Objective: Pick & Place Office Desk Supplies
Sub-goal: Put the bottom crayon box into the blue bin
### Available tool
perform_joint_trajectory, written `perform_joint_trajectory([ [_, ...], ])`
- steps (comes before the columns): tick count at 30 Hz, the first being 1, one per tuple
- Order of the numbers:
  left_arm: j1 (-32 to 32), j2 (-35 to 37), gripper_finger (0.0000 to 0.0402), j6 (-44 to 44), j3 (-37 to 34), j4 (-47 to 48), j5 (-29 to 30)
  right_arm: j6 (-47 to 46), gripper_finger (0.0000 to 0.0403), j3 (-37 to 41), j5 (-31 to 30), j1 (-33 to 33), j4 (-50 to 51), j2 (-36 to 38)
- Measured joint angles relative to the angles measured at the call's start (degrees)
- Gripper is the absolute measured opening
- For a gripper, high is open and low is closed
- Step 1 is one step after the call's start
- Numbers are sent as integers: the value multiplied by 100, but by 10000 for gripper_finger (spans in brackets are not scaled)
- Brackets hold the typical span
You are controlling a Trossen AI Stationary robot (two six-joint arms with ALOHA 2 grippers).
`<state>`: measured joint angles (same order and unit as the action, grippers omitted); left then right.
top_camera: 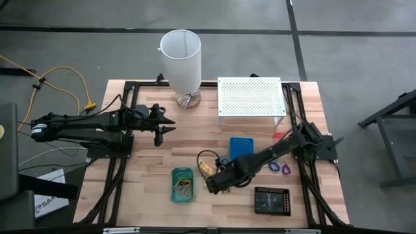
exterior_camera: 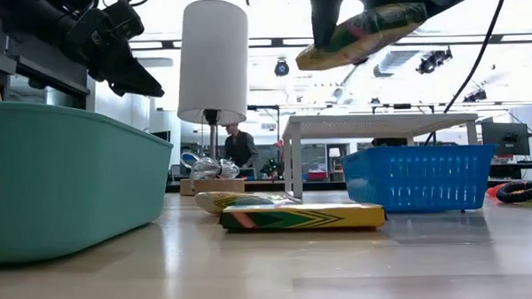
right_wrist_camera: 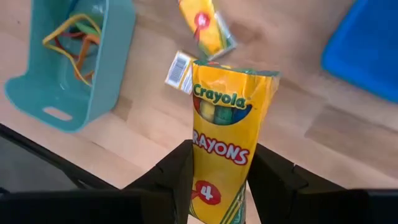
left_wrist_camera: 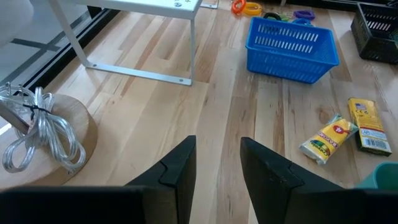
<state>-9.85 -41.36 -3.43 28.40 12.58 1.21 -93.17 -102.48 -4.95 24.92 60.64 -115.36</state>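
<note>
My right gripper is shut on a yellow Crayola crayon packet and hovers just right of the green tray, which holds red, yellow and green rubber bands. Two more yellow packets lie flat on the table below it. Purple and blue clips lie near the right arm's base. My left gripper is open and empty, raised over the table's left half near the white cylinder's base. My right gripper pinches the crayon packet around its middle between the two fingers, one on each long edge. The packet lies across the fingers and its printed top end juts out past them. It is lifted clear of the table and tilted.
A blue tray sits right of the loose packets, and a black tray at the near right. A white perforated shelf and the tall white cylinder, with a coiled cord on its base, stand at the far edge.
</note>
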Motion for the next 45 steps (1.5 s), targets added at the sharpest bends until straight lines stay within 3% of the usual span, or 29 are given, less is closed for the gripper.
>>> perform_joint_trajectory([
  [25,0,0,119,-2,0,-2,-4,1326,129,0,-72,-1258,2181,446],
  [36,0,0,119,0,0,-2,-4,1394,129,1029,-13,-1376,1589,442],
  [45,0,0,119,-1,0,-4,-9,1286,129,2381,3,-1504,164,1027],
])
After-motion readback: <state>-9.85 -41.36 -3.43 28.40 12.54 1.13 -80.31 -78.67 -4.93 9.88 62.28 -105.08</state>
